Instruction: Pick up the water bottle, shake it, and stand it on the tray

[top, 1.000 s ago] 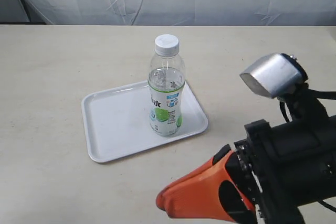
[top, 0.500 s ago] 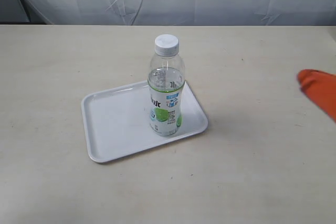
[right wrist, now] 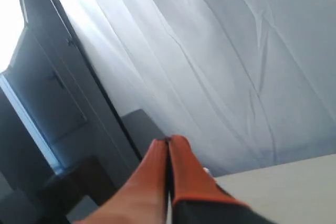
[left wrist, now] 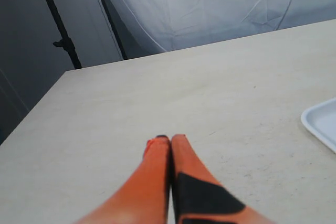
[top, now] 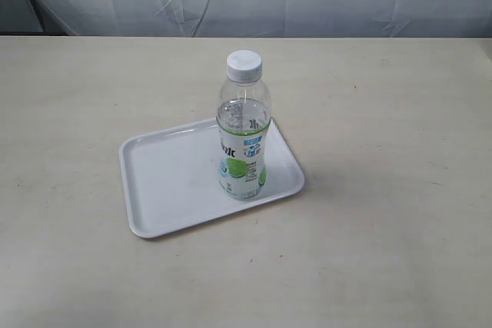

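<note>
- We see the left gripper (left wrist: 170, 139) well above the table (left wrist: 131, 103), its jaws pressed together, empty
- The right gripper (right wrist: 168, 141) is clenched too, facing the pale curtain (right wrist: 236, 77)
- The tray (top: 165, 178) lies flat on the table
- The water bottle (top: 244, 136) stands upright on it, at 3 o'clock from the tray's middle

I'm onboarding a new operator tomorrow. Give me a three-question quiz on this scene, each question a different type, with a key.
1. True or false: the water bottle lies on its side beside the tray.
2. The bottle's cap is: A) off, B) on the bottle, C) hidden.
3. Fill in: the left gripper and right gripper both have their fingers ____.
Key: 1 false, it stands upright on the tray; 2 B; 3 shut, holding nothing.
</note>
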Robot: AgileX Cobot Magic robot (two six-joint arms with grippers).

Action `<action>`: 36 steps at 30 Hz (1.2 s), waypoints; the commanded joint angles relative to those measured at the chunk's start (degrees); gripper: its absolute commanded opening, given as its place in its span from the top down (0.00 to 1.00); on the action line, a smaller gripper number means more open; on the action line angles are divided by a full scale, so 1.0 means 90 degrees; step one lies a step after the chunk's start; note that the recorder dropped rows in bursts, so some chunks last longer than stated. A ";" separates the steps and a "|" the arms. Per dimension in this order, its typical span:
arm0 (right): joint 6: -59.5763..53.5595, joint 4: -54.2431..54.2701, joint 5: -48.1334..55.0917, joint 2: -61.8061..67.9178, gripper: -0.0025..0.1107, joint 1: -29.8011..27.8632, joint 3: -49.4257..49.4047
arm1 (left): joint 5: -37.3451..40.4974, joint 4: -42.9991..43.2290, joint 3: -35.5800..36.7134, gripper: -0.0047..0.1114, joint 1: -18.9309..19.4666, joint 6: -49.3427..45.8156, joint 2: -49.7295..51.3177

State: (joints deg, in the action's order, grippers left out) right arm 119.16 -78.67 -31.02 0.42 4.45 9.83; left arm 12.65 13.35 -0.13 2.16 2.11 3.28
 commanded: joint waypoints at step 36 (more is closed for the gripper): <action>-1.0433 0.8741 0.5062 -0.0047 0.98 -0.0494 -0.0920 | -0.0083 -0.0023 0.0014 0.96 0.0005 0.0053 -0.0027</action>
State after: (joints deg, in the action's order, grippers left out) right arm 25.96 1.14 14.82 0.20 0.51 2.25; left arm 12.65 13.35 -0.13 2.16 2.11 3.28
